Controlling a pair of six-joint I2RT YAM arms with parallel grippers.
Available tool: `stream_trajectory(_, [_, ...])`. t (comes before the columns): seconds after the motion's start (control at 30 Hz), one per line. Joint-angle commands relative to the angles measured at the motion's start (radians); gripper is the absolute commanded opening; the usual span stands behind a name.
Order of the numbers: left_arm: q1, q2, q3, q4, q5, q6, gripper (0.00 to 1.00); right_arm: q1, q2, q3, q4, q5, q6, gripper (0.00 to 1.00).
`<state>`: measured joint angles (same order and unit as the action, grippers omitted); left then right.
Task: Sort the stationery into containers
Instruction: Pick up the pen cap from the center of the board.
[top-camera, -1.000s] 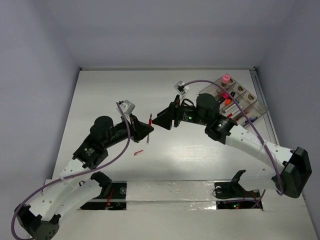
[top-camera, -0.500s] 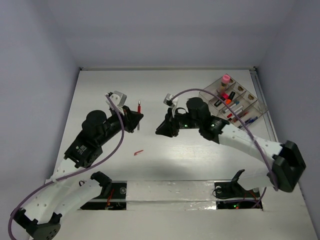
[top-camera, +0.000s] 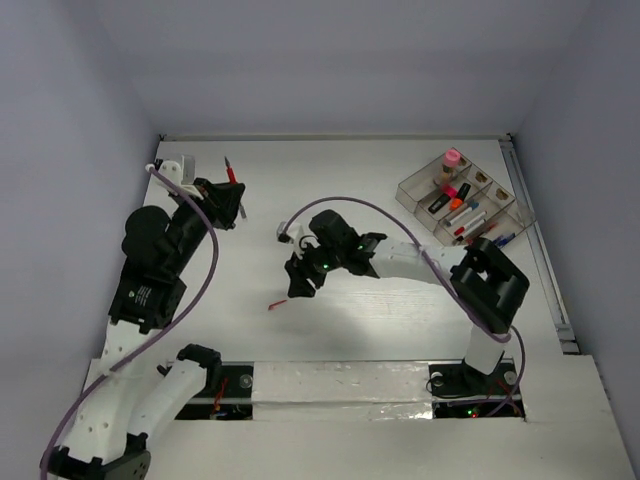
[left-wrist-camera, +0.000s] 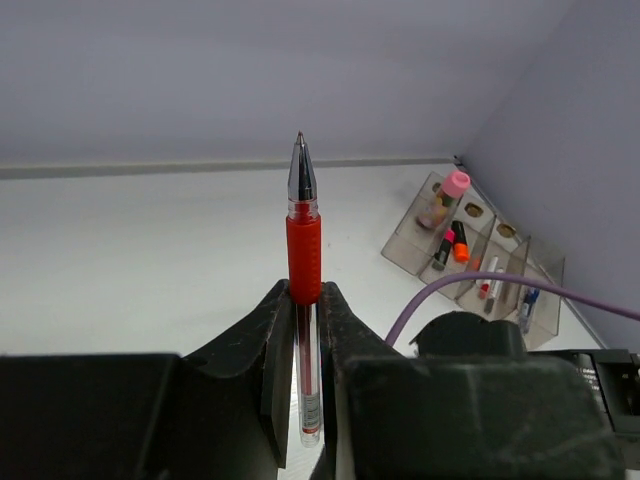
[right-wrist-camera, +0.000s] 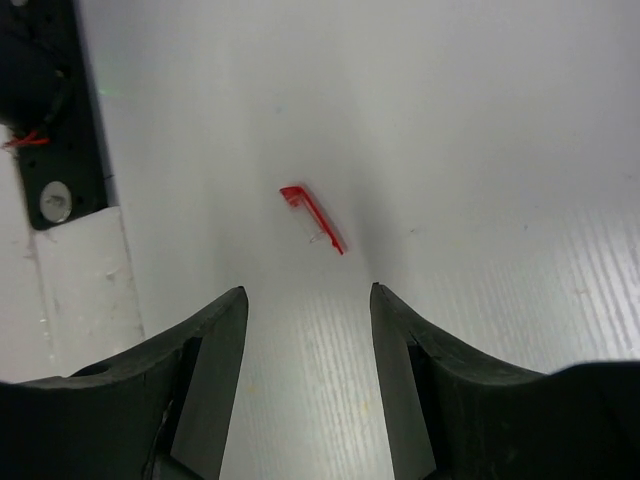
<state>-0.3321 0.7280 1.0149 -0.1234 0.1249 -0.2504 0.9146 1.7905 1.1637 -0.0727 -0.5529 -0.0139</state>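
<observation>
My left gripper (top-camera: 232, 200) is shut on a red pen (top-camera: 230, 172) with a clear barrel and holds it at the far left of the table; in the left wrist view the pen (left-wrist-camera: 303, 250) stands tip outward between the jaws. My right gripper (top-camera: 298, 285) is open and empty, just above the table. A small red pen cap (top-camera: 277, 304) lies a little ahead of it, also in the right wrist view (right-wrist-camera: 314, 218). The clear divided tray (top-camera: 420, 194) at the far right holds a pink-capped bottle (top-camera: 452, 158), an orange-red marker (top-camera: 455, 203) and pens.
The white table's near edge has a taped strip and both arm bases (top-camera: 470, 380). A black mount plate with a screw (right-wrist-camera: 52, 150) shows at the left of the right wrist view. Grey walls enclose the table on three sides.
My left arm swung back and left with the red pen. My right arm moved from the table's middle toward the left and down, its open jaws now just short of the red cap.
</observation>
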Motion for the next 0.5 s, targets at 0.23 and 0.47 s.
stream_trajectory(0.23, [0.162, 0.027, -0.055, 0.140, 0.303, -0.110, 0.00, 0.144, 0.214, 0.273, -0.190, 0.315, -0.236, 0.62])
stream_trajectory(0.47, [0.182, 0.014, -0.067, 0.145, 0.291, -0.110, 0.00, 0.213, 0.319, 0.386, -0.294, 0.424, -0.301, 0.62])
